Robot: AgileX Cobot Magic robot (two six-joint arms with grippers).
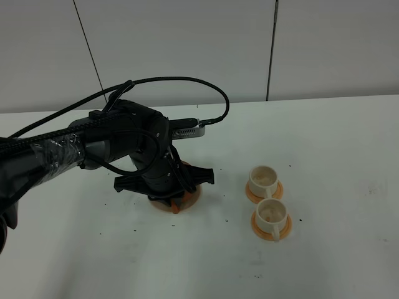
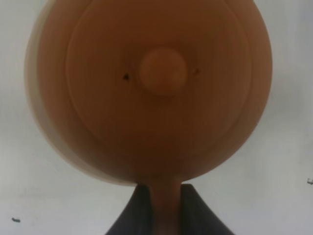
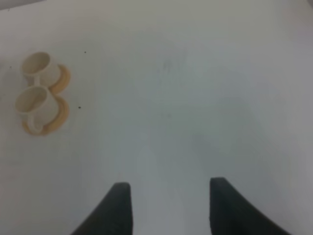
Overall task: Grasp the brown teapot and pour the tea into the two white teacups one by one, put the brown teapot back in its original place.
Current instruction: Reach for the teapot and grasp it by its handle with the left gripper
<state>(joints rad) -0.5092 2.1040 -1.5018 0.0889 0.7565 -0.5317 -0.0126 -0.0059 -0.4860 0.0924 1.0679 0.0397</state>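
Note:
The brown teapot [image 2: 146, 98] fills the left wrist view from above, its lid knob in the middle. Its stubby handle [image 2: 164, 210] is pinched between the two dark fingers of my left gripper [image 2: 164, 190], which is shut on it. From the high camera the left arm [image 1: 149, 156] covers the pot, and only a brown-orange edge [image 1: 176, 205] shows on the table. The two white teacups [image 1: 263, 177] [image 1: 271, 213] stand on orange saucers to the right of the pot, their insides pale. The tea is hidden. My right gripper [image 3: 168, 205] hangs open over bare table, with the cups [image 3: 33, 83] off to one side.
The white table [image 1: 336, 156] carries scattered dark specks around the pot and cups. A black cable [image 1: 187, 81] loops above the left arm. A grey wall panel stands behind the table's far edge.

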